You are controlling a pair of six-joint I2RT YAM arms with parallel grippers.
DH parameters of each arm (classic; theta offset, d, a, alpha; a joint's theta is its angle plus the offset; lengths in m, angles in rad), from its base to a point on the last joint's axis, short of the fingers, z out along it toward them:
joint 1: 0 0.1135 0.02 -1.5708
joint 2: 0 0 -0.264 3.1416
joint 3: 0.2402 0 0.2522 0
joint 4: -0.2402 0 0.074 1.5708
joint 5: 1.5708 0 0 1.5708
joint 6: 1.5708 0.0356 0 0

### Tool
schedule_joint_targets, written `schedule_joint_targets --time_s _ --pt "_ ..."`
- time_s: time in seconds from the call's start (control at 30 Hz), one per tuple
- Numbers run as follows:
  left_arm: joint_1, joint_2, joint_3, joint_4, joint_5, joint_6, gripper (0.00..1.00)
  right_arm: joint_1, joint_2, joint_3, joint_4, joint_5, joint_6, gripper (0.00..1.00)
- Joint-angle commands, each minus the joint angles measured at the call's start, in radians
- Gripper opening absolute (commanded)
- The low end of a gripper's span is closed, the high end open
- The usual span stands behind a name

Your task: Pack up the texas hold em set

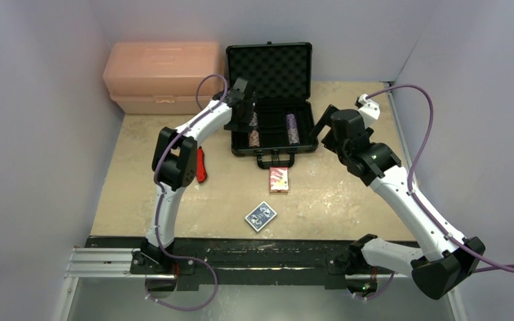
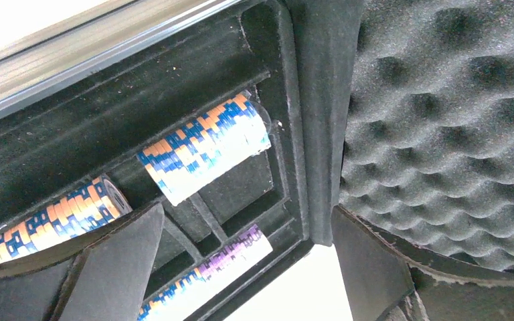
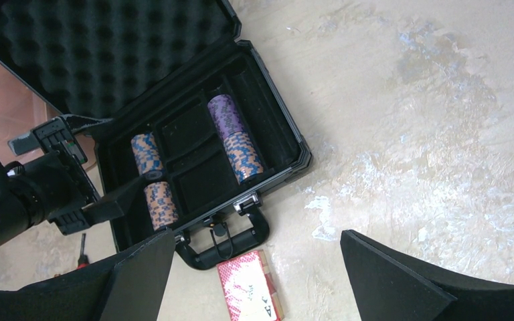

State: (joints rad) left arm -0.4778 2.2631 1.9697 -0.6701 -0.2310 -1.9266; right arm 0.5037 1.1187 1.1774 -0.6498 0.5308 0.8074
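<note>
The black briefcase (image 1: 268, 67) stands open at the back middle, foam lid up. Striped chip stacks (image 1: 253, 130) (image 1: 292, 128) lie in its tray. My left gripper (image 1: 241, 110) hangs open and empty over the tray's left side. In the left wrist view its gripper (image 2: 241, 267) is above an orange-blue stack (image 2: 204, 147), with a purple stack nearby. My right gripper (image 1: 321, 124) is open and empty by the case's right edge. In the right wrist view it (image 3: 254, 267) frames the red deck (image 3: 249, 287) below the case handle (image 3: 224, 244). The blue deck (image 1: 260, 216) lies nearer the front.
A pink toolbox (image 1: 164, 77) stands at the back left, touching the wall. A red-handled tool (image 1: 201, 165) lies beside the left arm's elbow. The red deck (image 1: 278, 179) lies just in front of the case. White walls close in the left, right and back.
</note>
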Motion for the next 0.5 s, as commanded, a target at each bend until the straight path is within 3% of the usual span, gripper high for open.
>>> schedule_joint_targets --time_s 0.0,0.2,0.47 --pt "0.010 -0.056 -0.020 0.030 -0.021 -0.016 0.96 0.001 -0.007 -0.003 0.030 0.002 0.003 0.99" --pt "0.010 -0.117 -0.077 0.088 -0.050 0.032 0.96 0.001 -0.006 -0.004 0.036 0.001 -0.007 0.99" --pt "0.020 -0.270 -0.244 0.223 -0.103 0.283 0.88 0.001 0.008 0.000 0.070 -0.044 -0.080 0.99"
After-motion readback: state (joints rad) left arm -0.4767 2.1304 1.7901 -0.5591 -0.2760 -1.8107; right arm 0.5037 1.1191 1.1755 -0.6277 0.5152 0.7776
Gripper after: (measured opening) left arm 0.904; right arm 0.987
